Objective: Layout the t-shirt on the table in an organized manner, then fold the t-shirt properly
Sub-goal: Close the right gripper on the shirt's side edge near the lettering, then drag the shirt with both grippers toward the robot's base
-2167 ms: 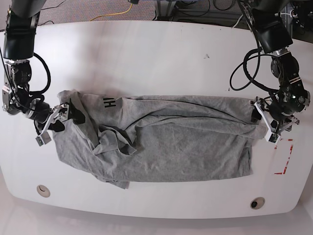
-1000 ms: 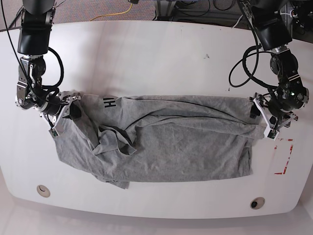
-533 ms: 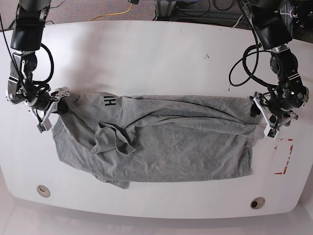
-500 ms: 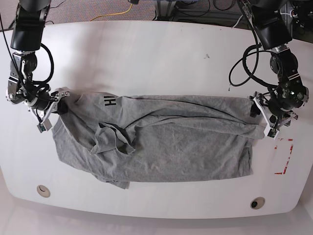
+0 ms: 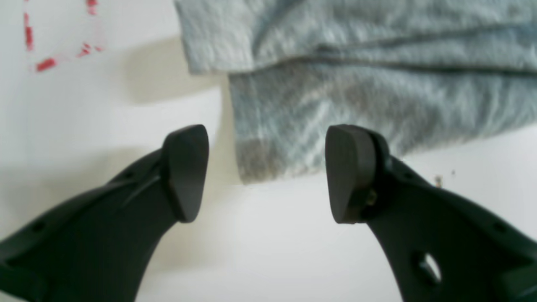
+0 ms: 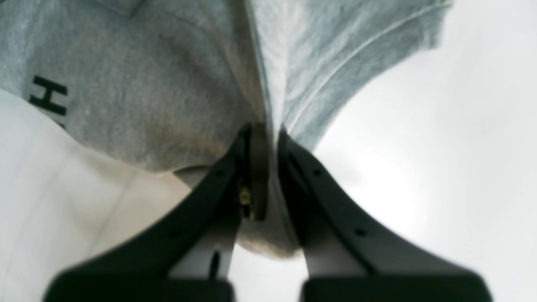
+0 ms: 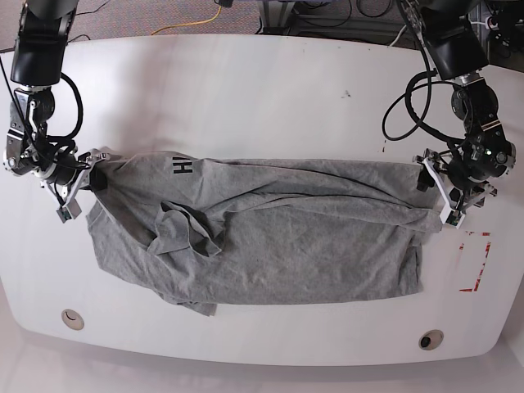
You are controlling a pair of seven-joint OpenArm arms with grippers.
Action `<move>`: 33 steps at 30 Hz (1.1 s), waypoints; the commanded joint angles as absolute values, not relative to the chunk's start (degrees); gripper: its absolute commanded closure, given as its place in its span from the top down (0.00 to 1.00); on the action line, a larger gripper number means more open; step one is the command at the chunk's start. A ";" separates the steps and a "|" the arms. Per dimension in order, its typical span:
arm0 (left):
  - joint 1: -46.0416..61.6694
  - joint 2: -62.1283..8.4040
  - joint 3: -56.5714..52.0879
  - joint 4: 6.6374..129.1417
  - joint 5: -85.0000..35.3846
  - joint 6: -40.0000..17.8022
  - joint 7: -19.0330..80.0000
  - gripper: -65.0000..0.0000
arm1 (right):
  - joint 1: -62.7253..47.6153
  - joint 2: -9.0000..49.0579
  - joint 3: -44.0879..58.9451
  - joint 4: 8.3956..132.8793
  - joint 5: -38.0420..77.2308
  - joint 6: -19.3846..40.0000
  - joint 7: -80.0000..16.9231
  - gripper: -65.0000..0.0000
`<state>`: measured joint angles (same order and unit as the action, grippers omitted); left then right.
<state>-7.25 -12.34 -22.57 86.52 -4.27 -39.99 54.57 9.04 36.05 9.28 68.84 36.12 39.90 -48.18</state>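
The heather-grey t-shirt (image 7: 286, 237) lies wrinkled and stretched sideways across the white table (image 7: 246, 98), with a bunched fold near its left part. Black lettering (image 7: 181, 168) shows at its upper left, and an "H" (image 6: 48, 94) appears in the right wrist view. At the shirt's left end, my right gripper (image 7: 88, 173) is shut on a fold of grey fabric (image 6: 268, 84), which runs up from between the pinched fingers (image 6: 293, 176). My left gripper (image 7: 436, 195) is at the shirt's right end. It stands open, and a corner of the t-shirt (image 5: 293, 126) lies flat on the table between its fingertips (image 5: 186, 167).
A red rectangular outline mark (image 7: 476, 262) is painted on the table just right of the shirt, also visible as red dashes (image 5: 42, 63). Two round holes (image 7: 72, 318) (image 7: 430, 338) sit near the front edge. Cables (image 7: 196, 20) lie beyond the table's far edge.
My right gripper has drawn the shirt's left end further left and up, stretching that side and shifting the lettering and bunched fold leftward. The left gripper has hardly moved and stays open.
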 commanded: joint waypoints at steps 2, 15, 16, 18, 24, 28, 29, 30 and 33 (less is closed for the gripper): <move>-8.48 -13.58 -23.08 87.78 -4.88 -40.00 53.67 0.63 | 10.24 37.49 9.71 69.58 33.89 40.00 -46.90 0.00; -8.84 -13.85 -26.15 90.07 -4.88 -40.00 53.49 0.63 | 10.33 34.24 14.11 69.58 24.40 40.00 -46.81 0.00; -8.92 -13.76 -26.15 89.45 -4.97 -40.00 53.49 0.63 | 10.33 34.15 14.11 69.58 24.40 40.00 -46.81 0.00; -8.92 -13.58 -26.15 88.40 -4.97 -40.00 53.49 0.63 | 10.33 34.07 14.11 69.58 24.66 40.00 -46.81 0.01; -9.01 -13.32 -25.98 85.58 -5.14 -40.00 53.49 0.64 | 10.24 34.07 14.11 69.58 25.01 40.00 -46.90 0.01; -9.01 -12.62 -25.98 82.68 -6.64 -40.00 53.49 0.64 | 10.24 33.98 14.11 69.58 25.01 40.00 -46.90 0.01; -9.01 -12.53 -25.98 82.07 -6.73 -40.00 53.49 0.64 | 10.15 33.98 14.11 69.58 25.01 40.00 -46.90 0.01; -9.01 -12.53 -25.98 81.10 -6.81 -40.00 53.49 0.64 | 10.15 33.89 14.11 69.58 25.01 40.00 -46.99 0.01; -9.01 -12.44 -25.98 78.81 -6.90 -40.00 53.05 0.64 | 10.15 33.89 14.11 69.58 25.01 40.00 -46.99 0.01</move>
